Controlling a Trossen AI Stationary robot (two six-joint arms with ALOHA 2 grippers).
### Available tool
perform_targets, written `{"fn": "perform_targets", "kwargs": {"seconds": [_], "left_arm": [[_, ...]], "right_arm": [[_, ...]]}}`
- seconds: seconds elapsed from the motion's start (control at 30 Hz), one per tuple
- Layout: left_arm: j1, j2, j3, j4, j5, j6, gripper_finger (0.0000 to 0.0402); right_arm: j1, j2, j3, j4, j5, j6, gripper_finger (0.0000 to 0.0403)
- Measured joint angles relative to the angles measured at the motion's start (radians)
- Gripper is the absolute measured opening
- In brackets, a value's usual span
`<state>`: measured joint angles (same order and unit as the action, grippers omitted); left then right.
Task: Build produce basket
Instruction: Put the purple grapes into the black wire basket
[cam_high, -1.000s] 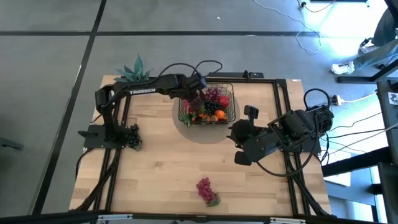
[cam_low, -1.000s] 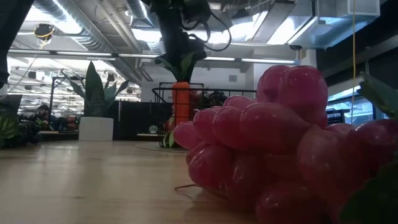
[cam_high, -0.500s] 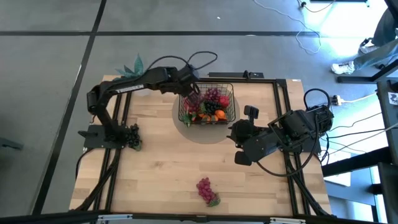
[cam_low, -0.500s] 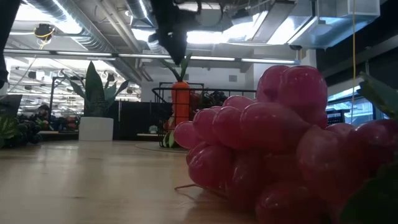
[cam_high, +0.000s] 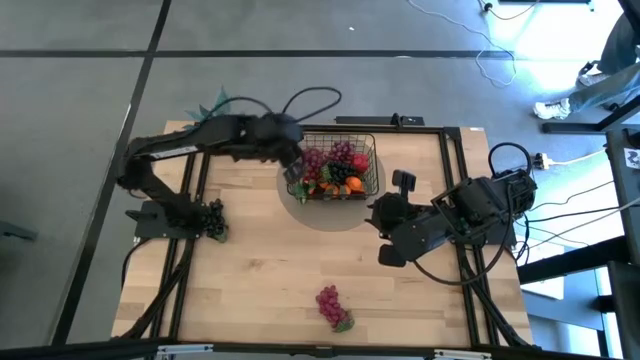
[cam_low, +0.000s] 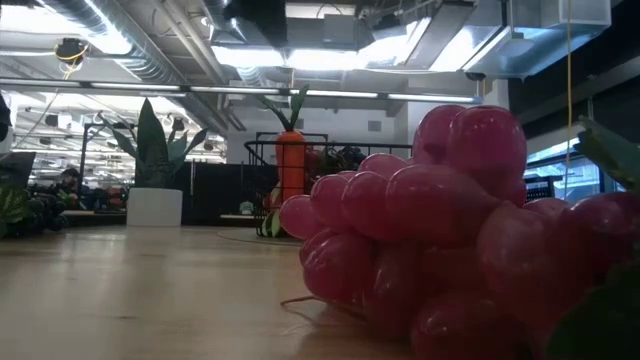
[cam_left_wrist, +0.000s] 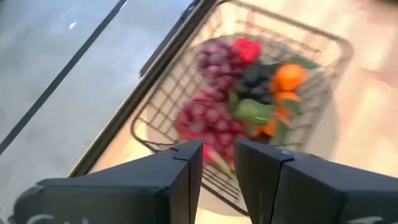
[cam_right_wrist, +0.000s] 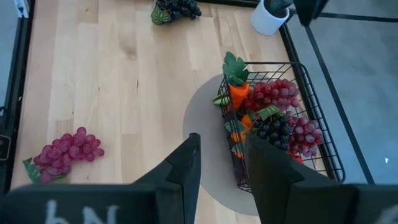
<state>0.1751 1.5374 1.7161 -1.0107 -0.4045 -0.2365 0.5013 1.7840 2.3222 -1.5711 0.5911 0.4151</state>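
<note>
The black wire basket (cam_high: 335, 168) stands at the table's far middle on a round grey mat (cam_right_wrist: 202, 143). It holds produce: a carrot (cam_right_wrist: 238, 94) standing upright against its wall, purple and dark grapes (cam_left_wrist: 211, 59), oranges (cam_left_wrist: 289, 78) and a red piece. My left gripper (cam_left_wrist: 217, 163) hangs open and empty above the basket's left edge (cam_high: 294, 166). My right gripper (cam_right_wrist: 221, 163) is open and empty, raised to the right of the basket (cam_high: 382, 230). A pink-red grape bunch (cam_high: 332, 305) lies near the table's front edge. A dark grape bunch (cam_high: 212, 222) lies at the left.
A spiky green plant in a white pot (cam_right_wrist: 268, 18) stands at the table's far left corner (cam_high: 215, 108). Black frame rails (cam_high: 185, 270) run along the left and right sides. Bare wood lies between the basket and the pink-red grapes (cam_low: 440, 240).
My left gripper has risen from the carrot's leafy top and drawn back toward the table's left edge, nearing the top of the low view. The carrot stays upright in the basket. My right arm has kept still.
</note>
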Motion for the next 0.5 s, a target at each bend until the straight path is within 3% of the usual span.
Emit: {"fn": "perform_targets", "kwargs": {"seconds": [0.23,0.33,0.5], "left_arm": [[-0.163,-0.081,0.0,-0.044,0.0,-0.097,0.008],[-0.233,-0.089,0.001,-0.095,-0.001,-0.213,0.0078],[-0.361,-0.102,0.001,-0.288,-0.001,-0.461,0.0079]], "right_arm": [[0.001,0.0,0.0,0.0,-0.018,-0.001,0.0113],[0.001,0.0,0.0,0.0,-0.036,0.007,0.0113],[0.004,0.0,0.0,0.001,-0.153,0.027,0.0113]]}}
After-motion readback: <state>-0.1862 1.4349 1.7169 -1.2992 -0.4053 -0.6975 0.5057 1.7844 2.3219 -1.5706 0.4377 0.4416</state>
